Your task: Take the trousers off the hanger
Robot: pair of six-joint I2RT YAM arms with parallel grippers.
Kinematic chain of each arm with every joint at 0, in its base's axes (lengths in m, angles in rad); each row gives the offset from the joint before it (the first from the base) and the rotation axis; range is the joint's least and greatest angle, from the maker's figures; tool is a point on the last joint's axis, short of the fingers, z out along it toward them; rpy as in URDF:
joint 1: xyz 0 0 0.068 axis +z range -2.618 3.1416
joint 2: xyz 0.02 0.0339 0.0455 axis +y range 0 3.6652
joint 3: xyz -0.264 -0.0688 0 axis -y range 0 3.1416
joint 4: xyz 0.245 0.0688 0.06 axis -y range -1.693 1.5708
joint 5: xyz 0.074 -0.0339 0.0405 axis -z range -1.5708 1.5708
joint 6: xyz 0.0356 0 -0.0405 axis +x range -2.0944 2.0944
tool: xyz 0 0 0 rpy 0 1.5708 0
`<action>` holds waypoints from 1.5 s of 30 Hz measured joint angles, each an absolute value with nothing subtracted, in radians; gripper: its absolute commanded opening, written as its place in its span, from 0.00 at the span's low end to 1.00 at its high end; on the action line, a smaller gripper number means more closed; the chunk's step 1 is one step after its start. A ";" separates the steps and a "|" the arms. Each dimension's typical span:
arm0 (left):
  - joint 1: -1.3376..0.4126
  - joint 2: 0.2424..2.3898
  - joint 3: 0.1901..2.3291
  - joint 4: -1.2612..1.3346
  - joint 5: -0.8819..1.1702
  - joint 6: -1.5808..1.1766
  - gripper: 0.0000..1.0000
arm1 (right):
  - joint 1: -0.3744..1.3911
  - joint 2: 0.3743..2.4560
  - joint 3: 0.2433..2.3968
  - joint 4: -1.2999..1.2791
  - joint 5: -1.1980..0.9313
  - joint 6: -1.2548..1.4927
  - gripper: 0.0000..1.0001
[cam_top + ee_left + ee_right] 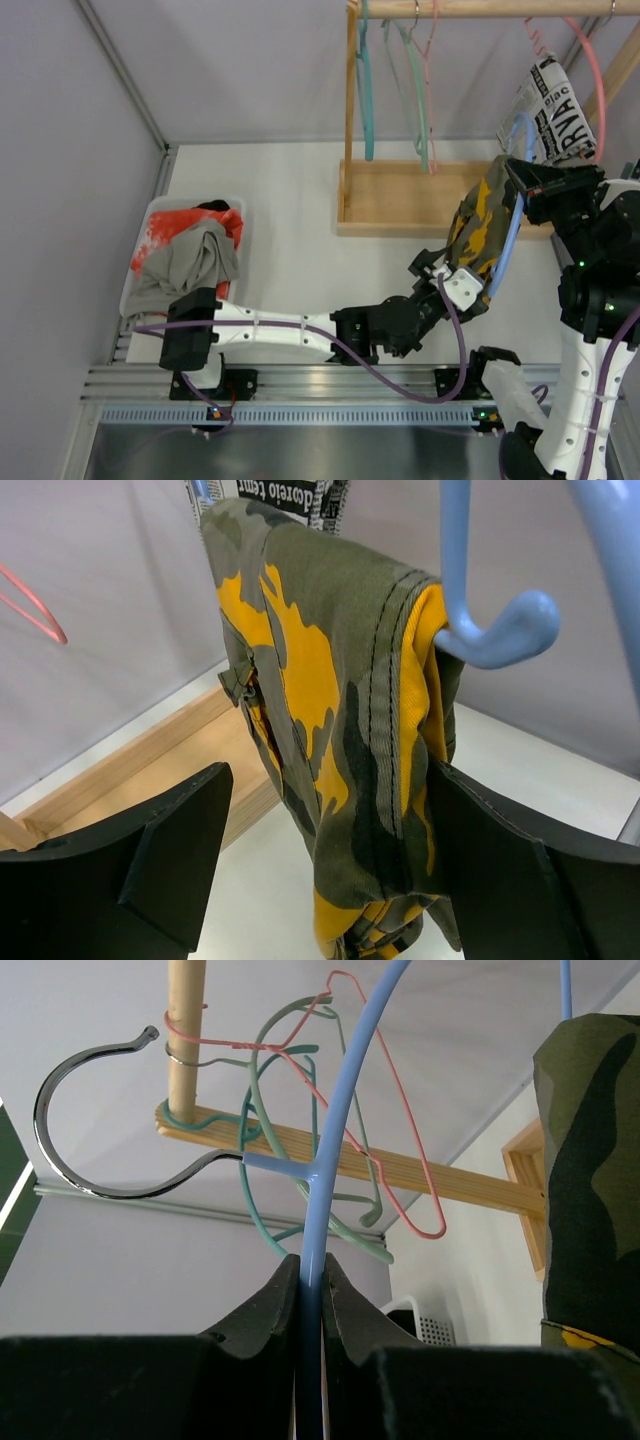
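Observation:
The camouflage trousers (480, 225) hang folded over a blue hanger (514, 215). In the left wrist view the trousers (330, 710) hang between the open jaws of my left gripper (330, 870); the right finger (500, 860) touches the cloth and the left finger stands apart from it. My left gripper (452, 272) is at the trousers' lower end. My right gripper (527, 182) is shut on the blue hanger (330, 1140) and holds it up off the rail; the pinch shows in the right wrist view (312, 1278). The grey trousers (190, 262) lie in a white basket (133, 262).
A red-orange and white garment (185, 225) lies in the basket under the grey one. A wooden rack (420, 205) stands at the back with teal (366, 90), green (420, 100) and pink (432, 90) hangers on its rod. A newsprint-patterned garment (550, 110) hangs at the right.

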State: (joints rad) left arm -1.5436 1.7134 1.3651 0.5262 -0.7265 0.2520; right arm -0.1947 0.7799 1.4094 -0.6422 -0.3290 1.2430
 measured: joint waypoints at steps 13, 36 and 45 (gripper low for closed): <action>-1.489 1.782 1.380 0.564 -0.727 0.262 0.87 | -0.195 0.778 1.408 -0.614 -0.353 1.264 0.00; -1.527 1.792 1.350 0.734 -0.619 0.415 0.94 | -0.195 0.771 1.408 -0.592 -0.369 1.300 0.00; -1.477 1.810 1.373 0.735 -0.647 0.409 0.83 | -0.195 0.771 1.408 -0.589 -0.371 1.301 0.00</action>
